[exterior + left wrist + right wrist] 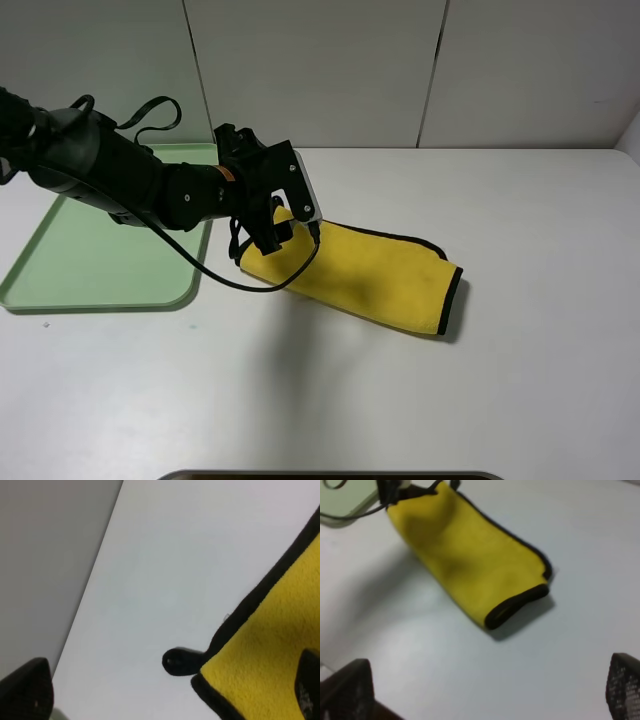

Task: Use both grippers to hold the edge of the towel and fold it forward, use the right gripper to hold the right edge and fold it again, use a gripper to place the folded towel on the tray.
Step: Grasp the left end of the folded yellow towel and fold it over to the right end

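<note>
**Folded towel lies beside the tray, both grippers open**

The white bench [500, 380] shows a wide bare surface in front of the towel and to its right. The pale green tray [90, 265] lies at the left. The folded yellow towel [370, 275] lies slanted just beside the tray, a strip of bench between them. The left gripper [288, 230] stands wide open at the towel's end nearest to the tray. It grips nothing, and the black binding [260, 595] and the small loop [175, 661] lie between its fingers. The right gripper [485, 695] hangs above the bench, also wide open and unloaded.

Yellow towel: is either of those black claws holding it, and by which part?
Neither holds it. The left gripper hangs open over the towel's loop corner; the right gripper is open, empty.
</note>
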`<state>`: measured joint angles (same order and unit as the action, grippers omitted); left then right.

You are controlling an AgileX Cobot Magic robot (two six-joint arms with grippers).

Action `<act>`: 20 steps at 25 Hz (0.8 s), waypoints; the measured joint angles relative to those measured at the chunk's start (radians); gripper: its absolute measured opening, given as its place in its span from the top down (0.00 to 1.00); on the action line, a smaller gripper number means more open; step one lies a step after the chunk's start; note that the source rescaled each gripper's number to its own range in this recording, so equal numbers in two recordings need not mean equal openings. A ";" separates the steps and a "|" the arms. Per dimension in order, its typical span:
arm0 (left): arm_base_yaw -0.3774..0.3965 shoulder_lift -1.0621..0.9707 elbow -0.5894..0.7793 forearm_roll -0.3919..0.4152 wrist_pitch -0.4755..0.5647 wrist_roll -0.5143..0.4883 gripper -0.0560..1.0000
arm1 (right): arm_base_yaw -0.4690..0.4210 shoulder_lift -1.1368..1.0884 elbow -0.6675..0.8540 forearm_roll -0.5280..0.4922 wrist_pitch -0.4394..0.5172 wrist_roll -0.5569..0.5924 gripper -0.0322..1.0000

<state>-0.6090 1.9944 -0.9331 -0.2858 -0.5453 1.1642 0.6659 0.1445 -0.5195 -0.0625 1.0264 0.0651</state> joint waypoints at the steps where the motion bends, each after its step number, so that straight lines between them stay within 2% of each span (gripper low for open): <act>1: 0.000 0.000 0.000 0.000 0.000 0.000 0.03 | 0.000 -0.013 0.014 0.007 0.001 0.000 0.00; 16: 0.000 0.000 0.000 0.000 0.000 -0.001 0.04 | -0.001 -0.036 0.028 0.018 0.003 0.000 0.00; 18: 0.000 0.000 0.000 0.000 0.000 -0.001 0.04 | -0.029 -0.038 0.028 0.019 0.003 0.000 0.00; 20: 0.000 0.000 0.000 0.000 0.000 -0.001 0.04 | -0.094 -0.059 0.029 0.019 0.002 0.000 0.00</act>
<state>-0.6090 1.9944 -0.9331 -0.2858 -0.5453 1.1634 0.5723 0.0853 -0.4906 -0.0433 1.0286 0.0653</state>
